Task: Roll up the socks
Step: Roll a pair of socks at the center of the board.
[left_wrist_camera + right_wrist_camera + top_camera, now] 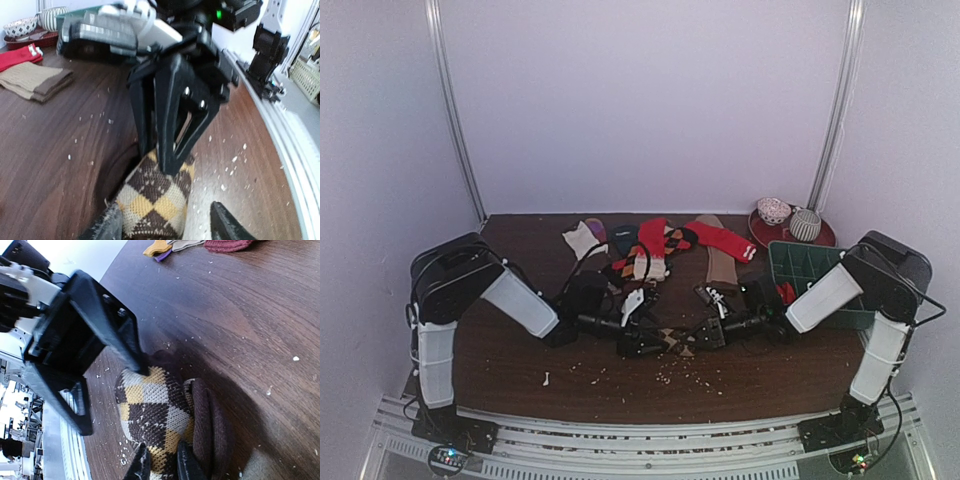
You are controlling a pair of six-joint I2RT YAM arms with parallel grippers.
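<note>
Crumb-strewn table (520,360) bears the argyle sock (150,410) near its front middle, pinched by the right gripper (162,467), the left gripper (165,225) spread astride it; best hold that pinch and close the left low for a tight roll.

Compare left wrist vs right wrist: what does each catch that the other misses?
Left wrist only: red sock, folded tan sock and a bowl at the back. Right wrist only: yellow-and-purple cloth and a maroon knit edge at the top. Both: argyle sock on the crumb-strewn table, right gripper shut on it, left gripper open with the sock between its fingers.
</note>
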